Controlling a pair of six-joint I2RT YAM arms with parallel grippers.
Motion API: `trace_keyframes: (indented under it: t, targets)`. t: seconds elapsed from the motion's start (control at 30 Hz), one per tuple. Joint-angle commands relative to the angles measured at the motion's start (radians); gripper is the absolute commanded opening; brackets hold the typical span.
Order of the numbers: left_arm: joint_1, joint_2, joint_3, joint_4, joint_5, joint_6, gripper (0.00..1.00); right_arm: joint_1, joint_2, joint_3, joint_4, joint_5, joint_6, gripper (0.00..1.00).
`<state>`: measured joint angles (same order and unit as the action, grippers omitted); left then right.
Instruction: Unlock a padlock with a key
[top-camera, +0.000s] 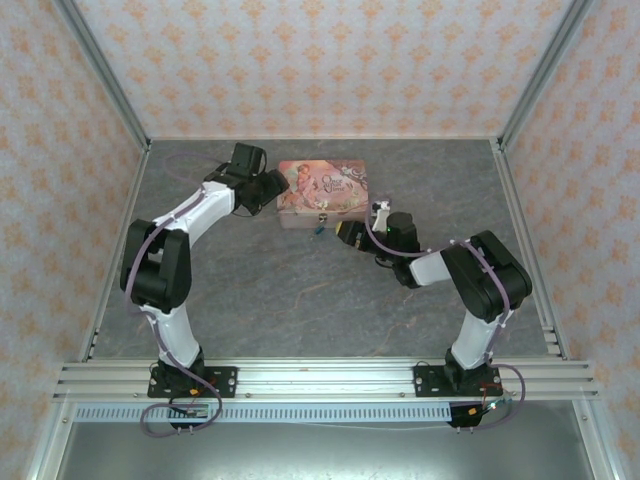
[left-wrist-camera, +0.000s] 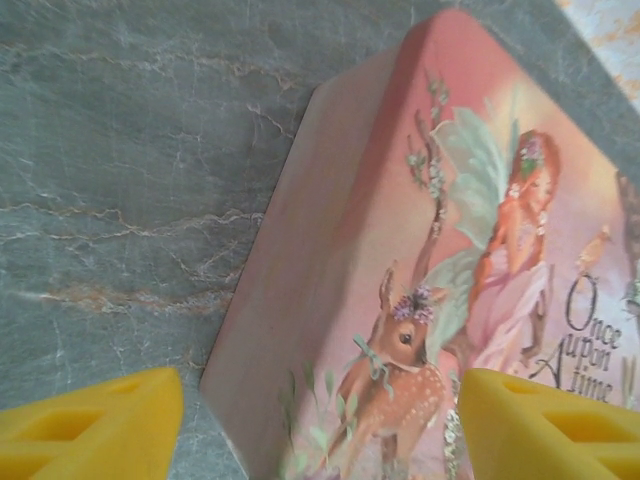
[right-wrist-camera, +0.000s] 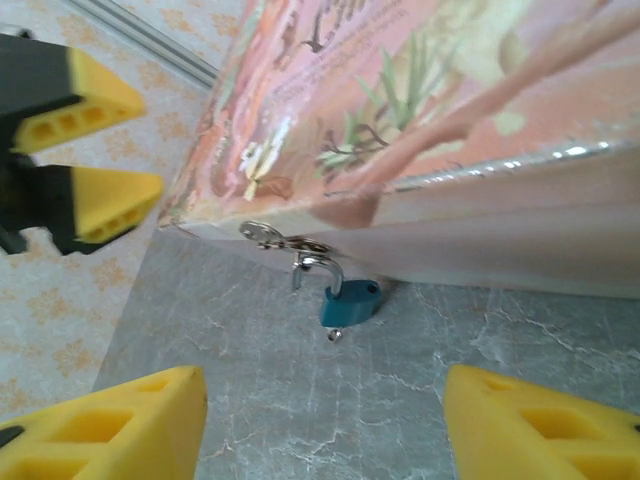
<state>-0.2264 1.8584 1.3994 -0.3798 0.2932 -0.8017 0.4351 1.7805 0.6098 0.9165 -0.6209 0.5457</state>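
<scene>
Right gripper (right-wrist-camera: 325, 400) of mine stands wide, its yellow fingers (right-wrist-camera: 120, 425) at the lower corners of the wrist view with nothing between them; left gripper (left-wrist-camera: 320, 395) is wide too, its fingers either side of the near corner of the pink box (left-wrist-camera: 420, 250) without closing on it; under both lies a grey marbled table (top-camera: 300, 300), shut in by walls (top-camera: 320, 60) of pale paper with an orange pattern, with metal rails along the edges; in the top view the box sits just above centre, left gripper at its left end, right gripper at lower right of its front face; the padlock (right-wrist-camera: 350, 303), small and blue-teal, hangs by its shackle from a metal clasp (right-wrist-camera: 275, 238) on the box's front, just below centre in my right wrist view, ahead of the open fingers and apart from them; a silvery stub (right-wrist-camera: 335, 335) pokes from its underside; what it is I cannot tell.
</scene>
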Motion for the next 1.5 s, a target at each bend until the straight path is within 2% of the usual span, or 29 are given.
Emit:
trace_keyframes:
  t: [0.0, 0.1, 0.3, 0.8, 1.47]
  targets:
    - [0.006, 0.03, 0.03, -0.004, 0.05, 0.025, 0.73, -0.003, 0.007, -0.019, 0.162, -0.028, 0.021, 0.68]
    - [0.006, 0.044, 0.011, 0.017, 0.075, 0.023, 0.73, -0.003, 0.053, -0.017, 0.235, -0.041, 0.052, 0.73]
    - [0.004, 0.045, -0.041, 0.012, 0.093, 0.021, 0.71, -0.003, 0.149, 0.028, 0.332, -0.081, 0.099, 0.72]
    - [-0.033, 0.032, -0.197, 0.07, 0.081, -0.029, 0.7, 0.012, 0.28, 0.12, 0.38, -0.138, 0.1, 0.73]
    - [-0.068, 0.033, -0.205, 0.074, 0.071, -0.048, 0.7, 0.041, 0.36, 0.189, 0.393, -0.165, 0.107, 0.71]
